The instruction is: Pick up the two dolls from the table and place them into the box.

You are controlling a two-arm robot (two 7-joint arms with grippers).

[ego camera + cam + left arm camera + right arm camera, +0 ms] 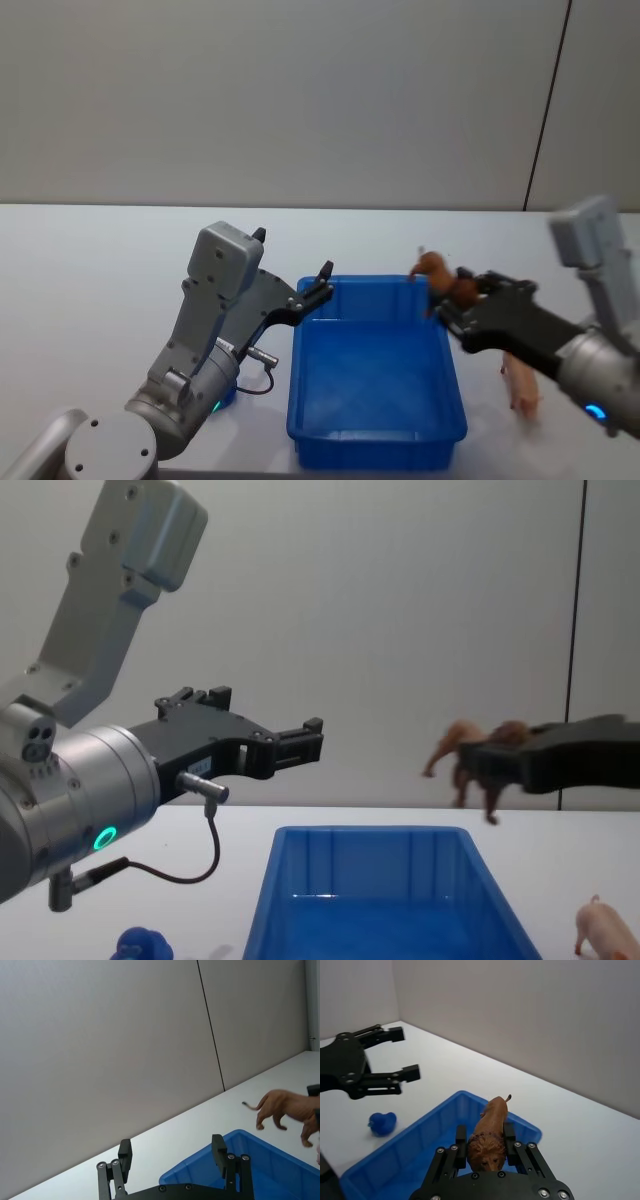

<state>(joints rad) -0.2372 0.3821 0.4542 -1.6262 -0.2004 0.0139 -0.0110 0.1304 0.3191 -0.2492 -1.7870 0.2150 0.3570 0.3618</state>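
Note:
A brown four-legged doll (pixel 432 268) (pixel 287 1107) (pixel 462 742) hangs above the far right corner of the blue box (pixel 375 435) (pixel 370 832). My right gripper (pixel 450 290) (pixel 485 1132) (pixel 480 760) is opening around its head end (pixel 492 1120). A pale pink pig doll (pixel 522 385) (pixel 605 930) stands on the white table (pixel 100 280) to the right of the box. A small blue doll (pixel 382 1123) (pixel 140 945) lies on the table to the left of the box. My left gripper (pixel 322 280) (pixel 171 1149) (pixel 310 738) is open and holds nothing, in the air over the box's far left corner.
The box's floor (pixel 370 385) is bare and glossy. A plain grey wall (pixel 300 100) rises behind the table. My left arm's body (pixel 200 350) stands close beside the box's left wall, over the blue doll.

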